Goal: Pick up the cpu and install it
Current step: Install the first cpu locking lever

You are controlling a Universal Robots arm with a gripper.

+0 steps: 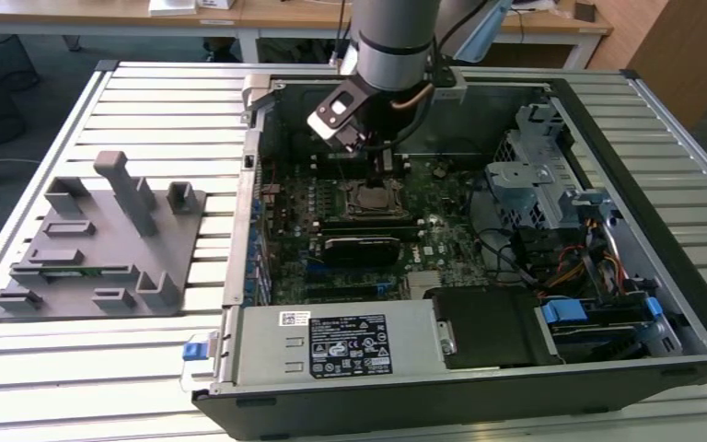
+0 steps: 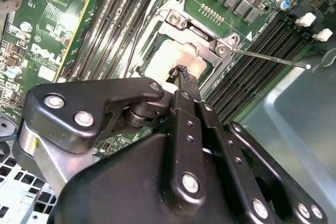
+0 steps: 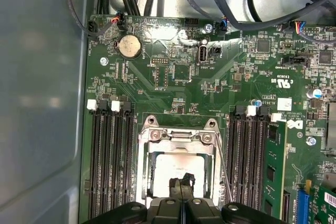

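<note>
In the exterior view I see the arm reaching down into the open computer case (image 1: pixel 477 401), with the gripper (image 1: pixel 385 168) low over the motherboard (image 1: pixel 317 198). The grey plastic fixture (image 1: pixel 96 239) stands well apart on the slatted table (image 1: pixel 121 359), toward the exterior view's left.

In the second wrist view the cpu (image 2: pixel 168 56) lies flat inside the metal socket frame (image 2: pixel 202 30). The two black fingers (image 2: pixel 184 108) are pressed together with nothing between them. Their tip is over the chip's edge, perhaps touching it, but I cannot say surely.

In the first wrist view the closed gripper (image 3: pixel 181 183) sits above the cpu (image 3: pixel 168 169), between the two banks of memory slots (image 3: pixel 110 156).
</note>
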